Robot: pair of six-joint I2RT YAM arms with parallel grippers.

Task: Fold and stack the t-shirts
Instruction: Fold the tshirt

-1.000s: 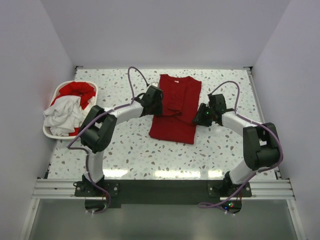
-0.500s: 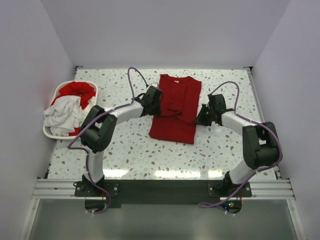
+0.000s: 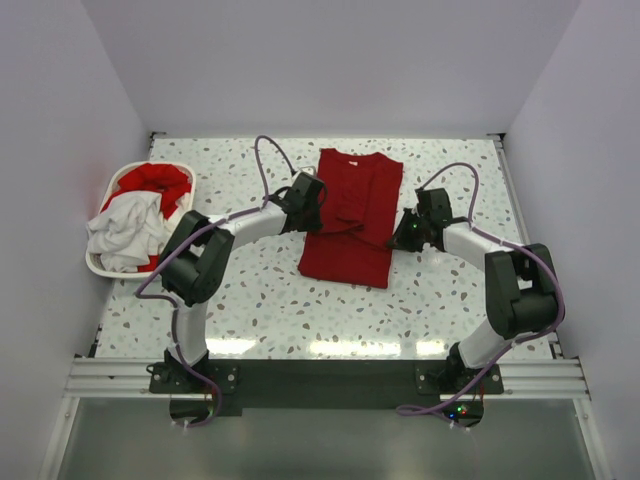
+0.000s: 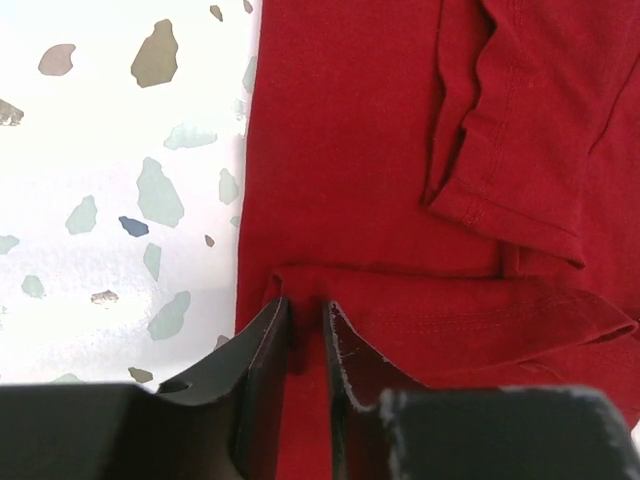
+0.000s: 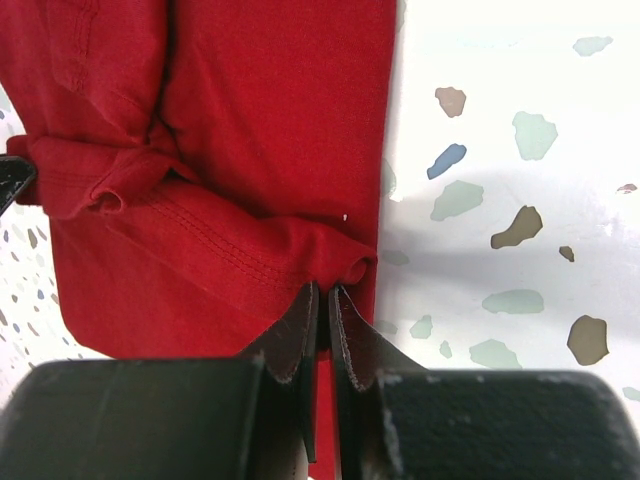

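Note:
A deep red t-shirt [image 3: 352, 215] lies on the speckled table, folded lengthwise into a narrow strip, neck end at the far side. My left gripper [image 3: 314, 222] is still closing on the shirt's left edge about midway; in the left wrist view [image 4: 306, 310] a fold of red cloth [image 4: 400, 180] sits between the jaws. My right gripper [image 3: 397, 238] is shut on the shirt's right edge; the right wrist view [image 5: 324, 292] shows the bunched hem [image 5: 250, 250] gripped. More red and white t-shirts [image 3: 130, 215] lie heaped in the basket at left.
A white plastic laundry basket [image 3: 97, 265] stands at the table's left edge. Speckled table surface [image 3: 260, 300] shows in front of the shirt. White walls close in on three sides, and a metal rail [image 3: 320, 375] runs along the near edge.
Both grippers have closed further on the shirt's edges. The shirt and basket otherwise look the same.

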